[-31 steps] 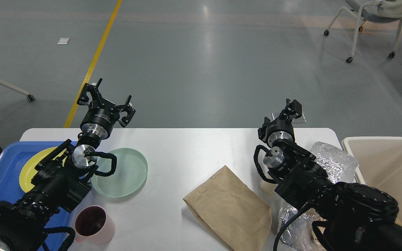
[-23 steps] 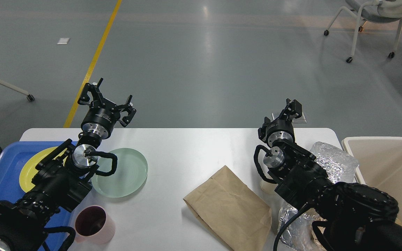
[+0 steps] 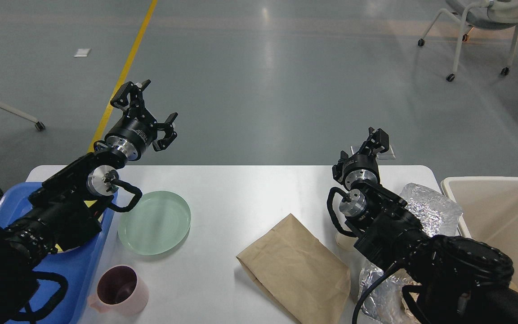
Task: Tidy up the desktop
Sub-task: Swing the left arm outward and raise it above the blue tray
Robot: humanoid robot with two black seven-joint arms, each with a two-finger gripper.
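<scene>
While the left gripper (image 3: 150, 110) hangs above the far left edge of the wide white rounded surface (image 3: 241, 198) with its jaws spread and empty, a blue plastic tray (image 3: 81, 263) sits under its arm at the left end, a pale green glass plate (image 3: 154, 222) just beside it and a pink mug (image 3: 119, 290) nearer. Toward the right lie a flat brown paper bag (image 3: 295, 265) and crumpled silver foil (image 3: 430, 209), with a beige rectangular bin (image 3: 502, 202) past the right edge. The right gripper (image 3: 376, 141) hovers over the far edge, its jaws open and empty.
</scene>
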